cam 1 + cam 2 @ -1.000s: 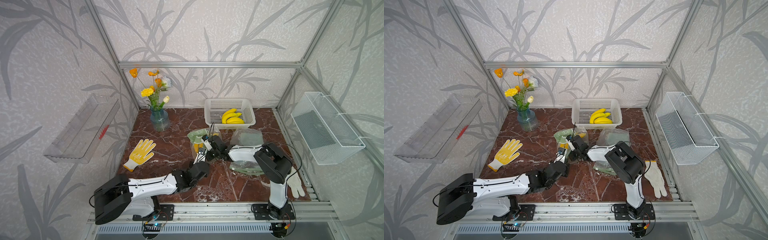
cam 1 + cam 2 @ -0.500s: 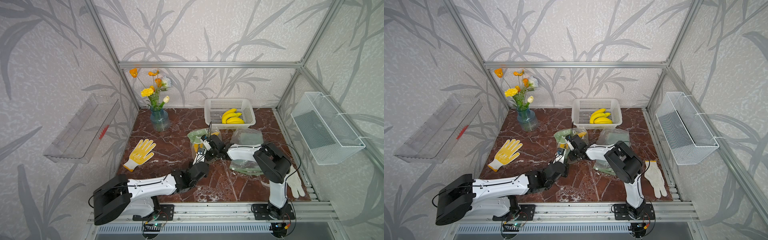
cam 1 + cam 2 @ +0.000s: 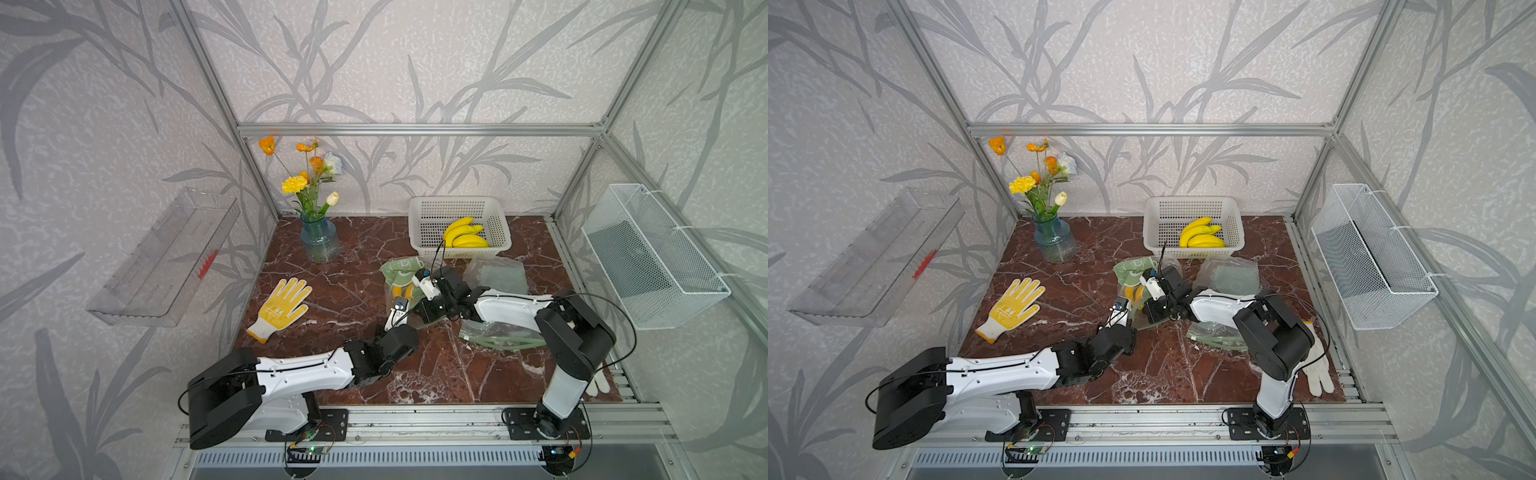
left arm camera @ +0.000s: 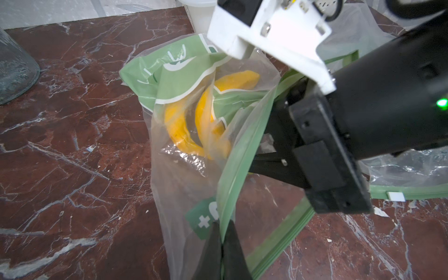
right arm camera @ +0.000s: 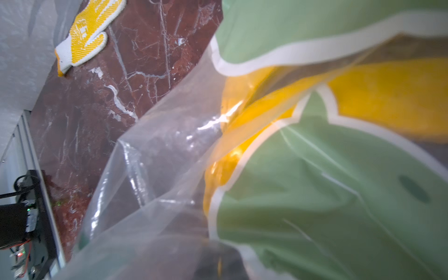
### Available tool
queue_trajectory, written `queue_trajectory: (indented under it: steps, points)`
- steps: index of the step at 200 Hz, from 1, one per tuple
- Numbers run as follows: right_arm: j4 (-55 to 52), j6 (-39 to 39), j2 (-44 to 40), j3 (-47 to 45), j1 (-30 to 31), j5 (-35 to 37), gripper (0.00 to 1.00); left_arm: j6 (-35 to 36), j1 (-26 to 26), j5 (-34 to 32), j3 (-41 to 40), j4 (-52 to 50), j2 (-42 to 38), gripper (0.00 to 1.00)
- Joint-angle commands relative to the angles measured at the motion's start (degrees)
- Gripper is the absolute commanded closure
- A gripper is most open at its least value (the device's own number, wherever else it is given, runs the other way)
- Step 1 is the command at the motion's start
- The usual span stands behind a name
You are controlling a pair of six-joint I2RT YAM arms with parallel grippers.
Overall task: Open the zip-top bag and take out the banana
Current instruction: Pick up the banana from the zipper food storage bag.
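In both top views the zip-top bag [image 3: 395, 276] lies mid-table [image 3: 349, 299], in front of the white basket [image 3: 453, 205], with both arms meeting at its mouth; the pincers are too small there to read. The left wrist view fills that gap. The left pincer [image 4: 221, 241] is pressed together on the green zip strip [image 4: 240, 157] at the near lip, holding the mouth up and open. The banana [image 4: 180, 128] sits curved inside, and the right arm's black fingers [image 4: 274, 167] reach in past the strip with their tips hidden. The right wrist view looks from within the film: yellow lies close ahead, and the right pincer [image 5: 215, 263] is a dark blur, closed, though whether on fruit or on plastic I cannot tell. The bag is thin, limp and slick, so it is probably best held by the stiffer zip strip. The banana looks light and firm, best taken across a narrow end, clear of the film.
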Motion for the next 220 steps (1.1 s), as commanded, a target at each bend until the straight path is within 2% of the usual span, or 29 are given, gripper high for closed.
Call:
queue_trajectory:
  steps: [1,45,73,141,220]
  points:
    - [-1.3,1.3,-2.6,-0.8,-0.8,-4.1,0.94,-0.6,0.4,-1.1,2.2,-2.7,1.6,0.99]
    - [-6.2,-0.1,-5.2,0.1,-1.1,-12.7,0.94,-1.1,2.0,-2.5,3.8,-5.5,2.9,0.99]
    - [-10.0,-1.6,-8.1,-0.4,-1.1,-14.9,0.94,-1.4,3.9,-2.4,3.9,-6.4,2.5,0.99]
    - [-9.4,-2.6,-11.7,-4.3,-0.7,-25.4,0.95,0.3,5.1,-2.1,5.9,-6.6,3.8,0.99]
    - [-10.2,-5.5,-21.1,-9.7,-0.5,-31.6,0.95,3.2,6.7,-0.8,5.8,-6.8,3.0,0.98]
